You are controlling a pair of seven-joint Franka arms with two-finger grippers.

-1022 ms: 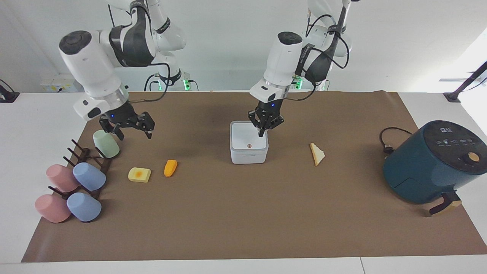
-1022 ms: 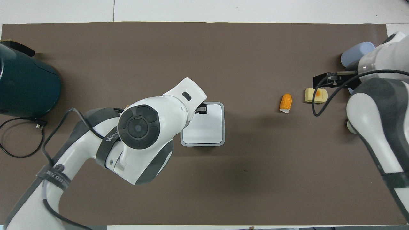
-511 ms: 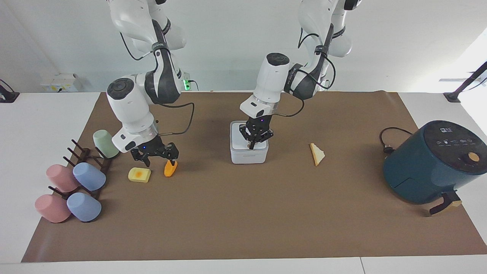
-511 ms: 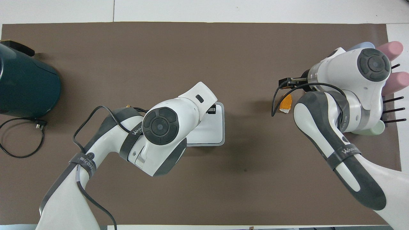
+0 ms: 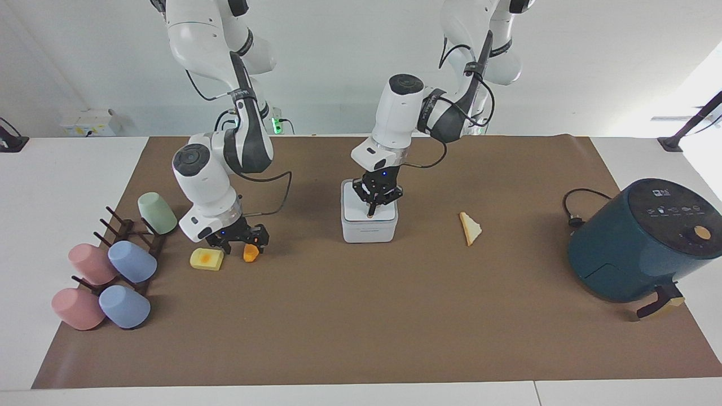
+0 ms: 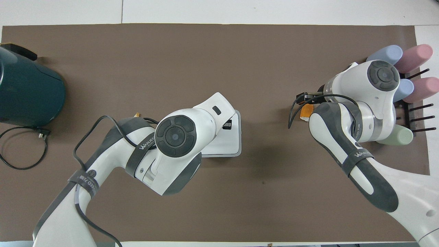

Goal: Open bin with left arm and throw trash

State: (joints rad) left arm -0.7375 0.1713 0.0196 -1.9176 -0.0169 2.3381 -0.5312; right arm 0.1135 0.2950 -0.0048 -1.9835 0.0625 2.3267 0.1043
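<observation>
The white bin (image 5: 369,230) stands mid-table with its lid down; it also shows in the overhead view (image 6: 229,145). My left gripper (image 5: 370,212) is shut, its tips down on the lid at the small round button. My right gripper (image 5: 242,243) is open and low over the orange wedge (image 5: 251,253), with a finger on each side of it. The pale yellow block (image 5: 206,259) lies beside the wedge, toward the right arm's end. The bread slice (image 5: 469,228) lies beside the bin, toward the left arm's end. In the overhead view only part of the wedge (image 6: 306,112) shows.
A dark teal air fryer (image 5: 637,242) with its cable stands at the left arm's end. A dark rack (image 5: 127,237) with several pastel cups, one of them green (image 5: 157,212), stands at the right arm's end, close to my right arm.
My right gripper has swung from beside the green cup down onto the orange wedge. My left gripper has dropped from above the bin's lid onto its button. The lid has stayed down.
</observation>
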